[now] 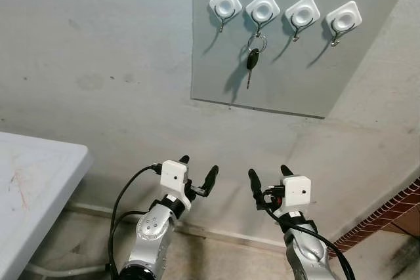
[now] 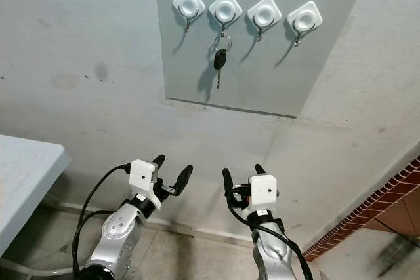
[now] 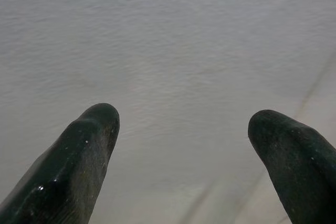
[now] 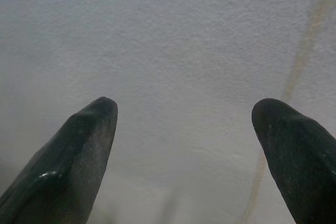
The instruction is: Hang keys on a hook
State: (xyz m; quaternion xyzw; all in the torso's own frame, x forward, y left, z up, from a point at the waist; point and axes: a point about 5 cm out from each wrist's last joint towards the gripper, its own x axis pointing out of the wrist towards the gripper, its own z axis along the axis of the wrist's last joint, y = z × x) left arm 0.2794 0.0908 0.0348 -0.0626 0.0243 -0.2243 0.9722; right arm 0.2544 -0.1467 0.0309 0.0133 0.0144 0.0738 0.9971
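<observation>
A black-headed key [image 1: 252, 61] on a metal ring hangs from the second white hook [image 1: 262, 10] in a row of several hooks on a grey panel [image 1: 295, 83] high on the wall. Both arms are held low, well below the panel. My left gripper [image 1: 198, 169] is open with nothing between its fingers [image 3: 79, 156]. My right gripper [image 1: 270, 175] is likewise open and empty, its fingertips [image 4: 84, 140] facing bare wall.
A white table [image 1: 33, 188] juts in at the lower left. A brick strip [image 1: 387, 211] runs along the lower right. The other hooks [image 1: 225, 3] [image 1: 302, 12] [image 1: 344, 16] carry nothing. Grey wall lies between grippers and panel.
</observation>
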